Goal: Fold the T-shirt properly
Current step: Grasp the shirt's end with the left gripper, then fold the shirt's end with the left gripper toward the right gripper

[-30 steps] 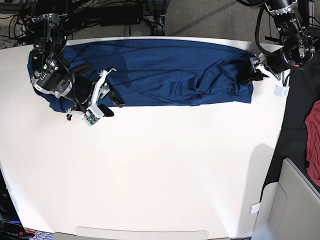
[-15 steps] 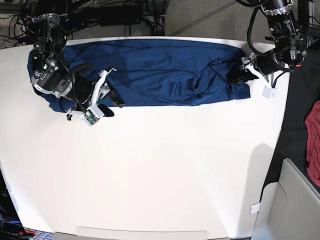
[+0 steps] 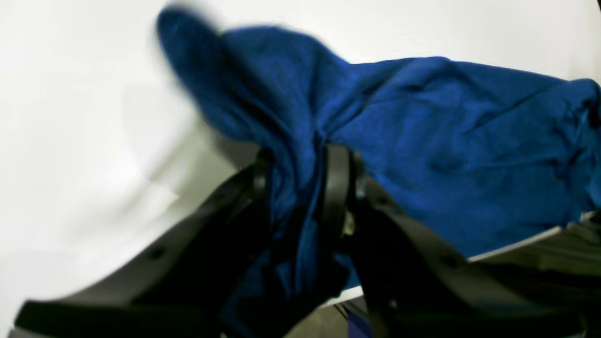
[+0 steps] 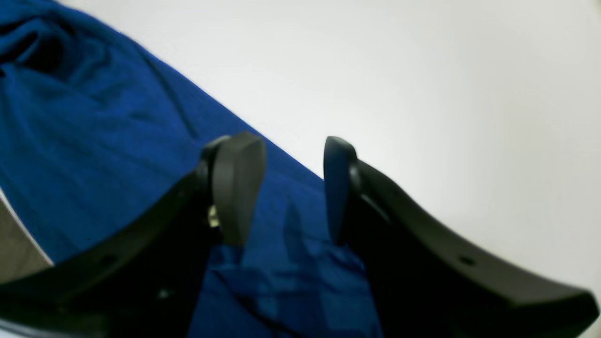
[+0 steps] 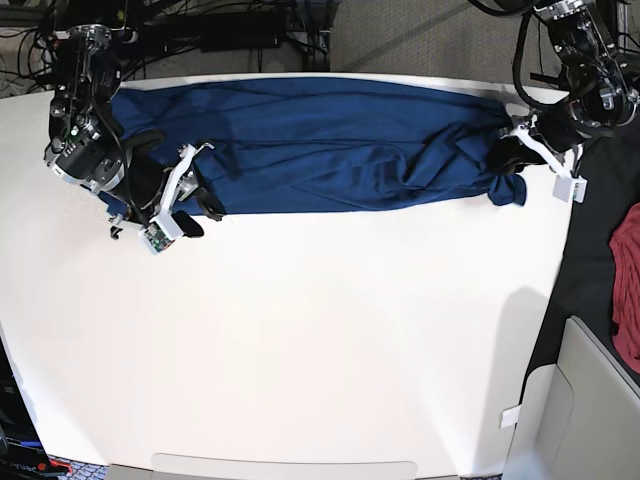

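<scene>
Firmly Clamping: Left Gripper Is Gripping the Shirt While the Right Is Waiting Open

In the left wrist view, the left gripper is clamping a bunched fold of the blue T-shirt between its jaws. Folds are hiding parts of the fingertips, and the loose end at upper left is blurring against the white table. The shirt is running out of the picture at right, so its far end is staying unseen.

In the right wrist view, the right gripper is holding its jaws apart, with the shirt's edge showing between them. Whether either finger is touching the cloth, I cannot tell. The shirt is continuing past the left and bottom borders.

In the base view, the shirt is lying lengthwise along the table's far side, with its right end bunching at the left gripper. The right arm is covering part of its left end, and both arms are running out of frame at the top. A red cloth is being cut off by the right border. Compared with the earlier frame, the left gripper is sitting farther right, the shirt's left end is lying farther right too, and the right gripper is hovering slightly farther left.
</scene>
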`<action>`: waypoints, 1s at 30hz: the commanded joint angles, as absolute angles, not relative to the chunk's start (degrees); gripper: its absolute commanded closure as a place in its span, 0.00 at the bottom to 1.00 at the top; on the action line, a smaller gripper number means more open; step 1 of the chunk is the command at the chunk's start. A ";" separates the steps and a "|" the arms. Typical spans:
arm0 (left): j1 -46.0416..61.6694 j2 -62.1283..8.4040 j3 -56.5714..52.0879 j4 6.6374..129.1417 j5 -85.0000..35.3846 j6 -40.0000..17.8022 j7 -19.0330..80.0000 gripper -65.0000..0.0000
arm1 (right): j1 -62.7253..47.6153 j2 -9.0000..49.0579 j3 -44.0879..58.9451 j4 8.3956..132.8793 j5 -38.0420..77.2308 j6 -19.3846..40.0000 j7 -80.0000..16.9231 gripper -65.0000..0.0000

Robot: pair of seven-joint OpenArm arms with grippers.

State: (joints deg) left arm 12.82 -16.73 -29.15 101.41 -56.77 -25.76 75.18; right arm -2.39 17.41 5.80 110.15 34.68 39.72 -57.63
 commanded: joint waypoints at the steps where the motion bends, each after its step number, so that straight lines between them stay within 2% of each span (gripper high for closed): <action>1: 12.26 -17.54 -30.46 102.55 -57.98 -25.98 74.68 0.83 | -1.98 18.15 6.20 111.25 35.65 40.00 -56.13 0.62; 11: 8.84 -17.45 -31.69 105.10 -57.98 -25.80 75.21 0.83 | -2.42 17.80 8.22 111.25 35.65 40.00 -56.22 0.62; 18: 9.01 -8.48 -31.52 116.00 -58.07 -25.89 80.00 0.83 | -3.21 17.80 9.36 111.25 35.65 40.00 -56.04 0.62; 30: 9.98 2.24 -12.79 118.37 -58.15 -25.89 80.00 0.83 | -3.21 17.98 13.32 111.25 35.65 40.00 -56.13 0.62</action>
State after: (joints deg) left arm 10.57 2.07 -13.10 117.32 -56.38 -25.54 79.79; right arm -3.97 17.28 12.91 110.15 34.65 39.72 -57.43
